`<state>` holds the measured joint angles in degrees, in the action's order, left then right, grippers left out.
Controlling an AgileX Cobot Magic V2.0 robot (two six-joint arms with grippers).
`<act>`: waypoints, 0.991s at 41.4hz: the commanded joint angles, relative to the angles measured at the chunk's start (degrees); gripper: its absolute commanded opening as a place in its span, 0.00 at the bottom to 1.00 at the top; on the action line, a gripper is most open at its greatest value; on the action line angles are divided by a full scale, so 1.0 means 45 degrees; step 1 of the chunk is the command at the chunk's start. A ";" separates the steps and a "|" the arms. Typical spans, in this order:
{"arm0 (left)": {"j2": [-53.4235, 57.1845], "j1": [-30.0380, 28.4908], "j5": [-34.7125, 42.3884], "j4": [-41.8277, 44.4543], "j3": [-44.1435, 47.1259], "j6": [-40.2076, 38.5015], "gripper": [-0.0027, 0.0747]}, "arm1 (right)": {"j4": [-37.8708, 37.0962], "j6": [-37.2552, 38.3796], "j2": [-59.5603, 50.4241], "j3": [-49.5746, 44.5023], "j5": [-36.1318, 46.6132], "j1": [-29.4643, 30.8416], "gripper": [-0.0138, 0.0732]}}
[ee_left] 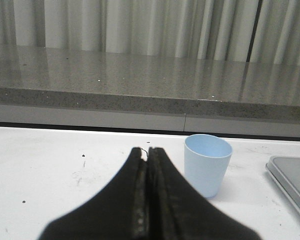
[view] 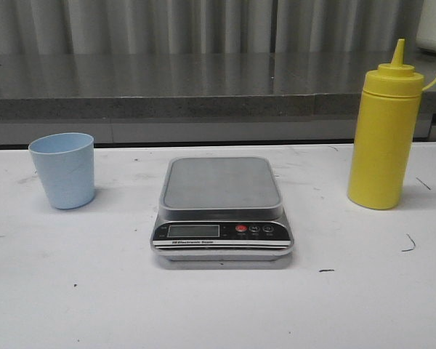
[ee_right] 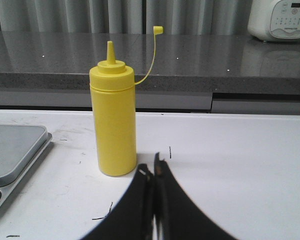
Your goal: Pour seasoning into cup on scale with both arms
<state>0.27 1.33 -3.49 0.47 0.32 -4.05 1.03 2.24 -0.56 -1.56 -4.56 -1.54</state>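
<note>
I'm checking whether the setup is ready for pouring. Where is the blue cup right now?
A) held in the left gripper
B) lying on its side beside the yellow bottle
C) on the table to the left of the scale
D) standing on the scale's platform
C: in the front view the cup stands upright on the table, left of the scale, whose platform is bare; the left gripper is shut on nothing, short of the cup.

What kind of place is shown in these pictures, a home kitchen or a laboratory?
Probably a lab bench set up like a kitchen: a scuffed white table holding a digital scale, a grey stone counter before curtains, and a white appliance resembling a rice cooker.
</note>
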 commanded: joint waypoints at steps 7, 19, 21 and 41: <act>0.0198 0.0107 0.1084 -0.0105 0.0284 0.0029 0.01 | -0.0014 -0.0099 -0.0215 0.0072 0.1012 0.0084 0.02; 0.0198 0.0107 0.1084 -0.0105 0.0284 0.0029 0.01 | -0.0014 -0.0099 -0.0215 0.0072 0.1012 0.0084 0.02; 0.0198 0.0107 0.1084 -0.0105 0.0284 0.0029 0.01 | -0.0014 -0.0099 -0.0215 0.0072 0.1012 0.0084 0.02; 0.0118 0.0107 0.0975 -0.0105 -0.2212 0.0029 0.01 | -0.0014 -0.0087 -0.0183 0.2526 -0.0747 0.0069 0.02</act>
<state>0.27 1.33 -1.78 0.47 -4.01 -4.05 1.03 2.24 -0.56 4.48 -9.79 -1.54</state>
